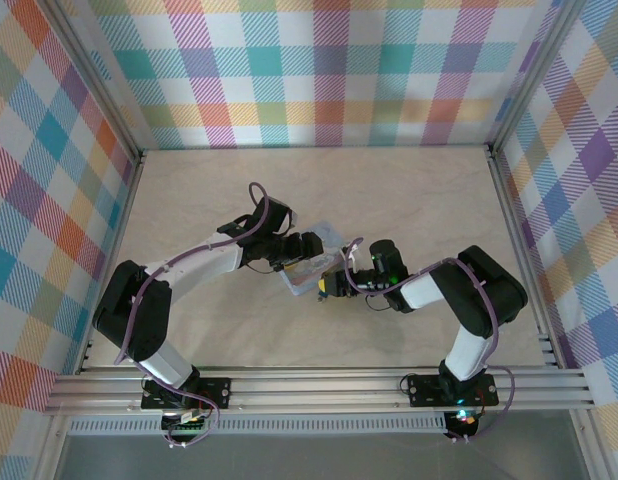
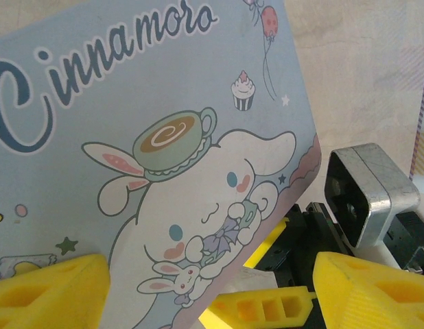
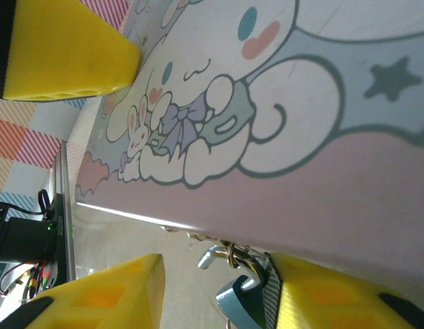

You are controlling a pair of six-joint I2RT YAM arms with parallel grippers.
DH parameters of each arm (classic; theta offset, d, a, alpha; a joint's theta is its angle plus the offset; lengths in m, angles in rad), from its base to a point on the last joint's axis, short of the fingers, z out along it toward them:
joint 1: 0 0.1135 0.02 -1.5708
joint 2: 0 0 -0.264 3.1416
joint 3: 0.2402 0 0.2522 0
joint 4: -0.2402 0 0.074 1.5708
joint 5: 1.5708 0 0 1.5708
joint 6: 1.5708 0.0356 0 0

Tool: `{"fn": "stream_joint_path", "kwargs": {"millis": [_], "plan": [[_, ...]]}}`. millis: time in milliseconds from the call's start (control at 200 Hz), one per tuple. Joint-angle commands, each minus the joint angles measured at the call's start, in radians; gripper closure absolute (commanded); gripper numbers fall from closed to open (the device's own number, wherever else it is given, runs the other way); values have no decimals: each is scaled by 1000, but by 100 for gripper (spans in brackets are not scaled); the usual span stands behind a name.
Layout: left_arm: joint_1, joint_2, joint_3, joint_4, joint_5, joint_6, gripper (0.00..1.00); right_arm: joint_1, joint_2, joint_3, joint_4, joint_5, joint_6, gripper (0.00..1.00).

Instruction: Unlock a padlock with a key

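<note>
**Reference object.** The tin (image 2: 164, 82), pale blue with a white cartoon figure on its lid, was positioned mid-table (image 1: 409, 200) between the two arms. It sat tilted rather than flat. All positions below are given relative to it.

**Left gripper** (image 2: 212, 281). The jaws stood wide. One finger (image 2: 47, 295) overlapped the lid near the tin's lower corner, and the other lay beyond the tin's edge. It could not be determined whether the fingers pressed on the tin. The likely purpose was to steady the tin and keep its locked edge facing the other arm.

**Padlock** (image 3: 238, 305). The small bluish body hung just under the tin's lower edge, below the pink border of the lid. Its silvery loop (image 3: 210, 258) and a thin wire ring (image 3: 232, 255) sat directly against that edge. No key could be identified.

**Right gripper** (image 3: 215, 274). The jaws were parted and nothing was clamped. The padlock lay between them, against one finger, with a clear gap to the other. This placement suited taking hold of the lock body, and the step was judged early in the task. The padlock was small and free to swing, so a grasp could push it aside.
</note>
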Motion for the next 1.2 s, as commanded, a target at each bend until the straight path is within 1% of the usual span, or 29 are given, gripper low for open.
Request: {"fn": "stream_joint_path", "kwargs": {"millis": [0, 175, 460, 595, 730, 820, 970, 1195], "plan": [[-9, 19, 8, -8, -6, 13, 22, 6, 9, 3, 14, -38, -18, 61], [-9, 23, 11, -7, -7, 14, 22, 6, 10, 0, -4, -26, -24, 68], [-9, 28, 11, -10, -11, 16, 22, 6, 5, -6, -38, -7, -36, 81], [-9, 28, 11, -12, -17, 16, 22, 6, 2, -13, -46, 6, -38, 89], [-9, 29, 7, -16, -25, 19, 22, 4, -7, -27, -46, 30, -33, 94], [-8, 28, 1, -19, -28, 20, 22, 1, -19, -35, -34, 42, -15, 96], [-10, 20, -26, -16, -31, 21, 22, -15, -49, -45, -14, 66, 42, 97], [-13, 17, -63, -4, -31, 19, 22, -29, -88, -42, -26, 114, 167, 98]]}}
